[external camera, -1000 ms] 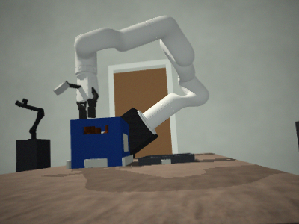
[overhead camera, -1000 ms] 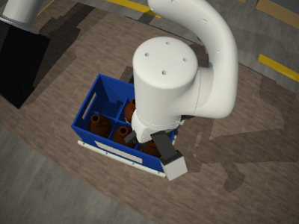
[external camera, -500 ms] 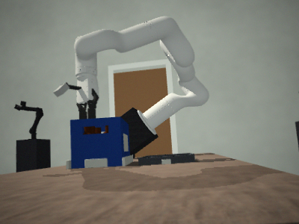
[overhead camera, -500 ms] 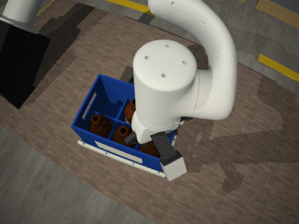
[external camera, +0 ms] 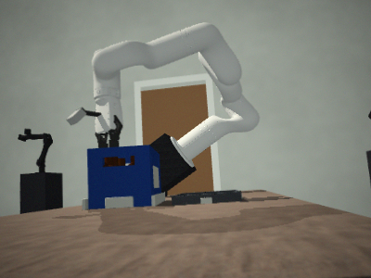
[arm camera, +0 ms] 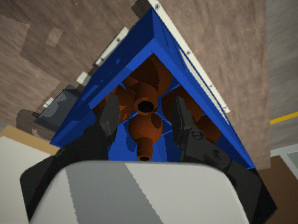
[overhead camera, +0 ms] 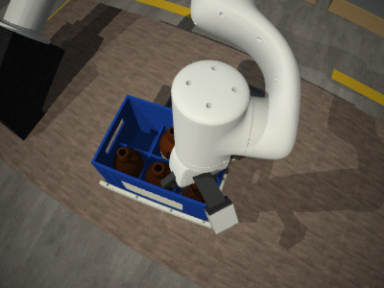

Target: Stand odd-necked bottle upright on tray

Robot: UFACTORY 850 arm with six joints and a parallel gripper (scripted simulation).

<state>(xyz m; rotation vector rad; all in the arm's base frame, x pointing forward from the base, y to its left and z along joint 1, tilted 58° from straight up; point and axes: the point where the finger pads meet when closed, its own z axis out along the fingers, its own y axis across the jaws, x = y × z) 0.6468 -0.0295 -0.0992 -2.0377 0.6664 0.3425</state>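
The blue crate (overhead camera: 109, 176) (external camera: 121, 183) (arm camera: 95, 82) stands level and holds several brown bottles. My gripper (external camera: 108, 145) (arm camera: 146, 105) points down at the crate's top, fingers apart and open. In the wrist view one bottle's mouth (arm camera: 145, 106) shows midway between the fingertips, and neither finger is seen touching its neck. A second bottle (arm camera: 145, 129) stands nearer the palm; others are beside the left finger and the right finger. The top view shows a bottle (overhead camera: 129, 164) in a front cell and another (overhead camera: 158, 175) beside it. The dark tray (external camera: 185, 199) (arm camera: 59, 111) lies beside the crate. Neck thicknesses cannot be told apart.
A pale strip (overhead camera: 154, 204) (arm camera: 200, 69) runs along the crate's long side. The crate's walls and dividers surround the bottles closely. The arm's black base (overhead camera: 29, 82) (external camera: 172, 159) stands behind the crate in the exterior view. The arm hides part of the crate in the top view.
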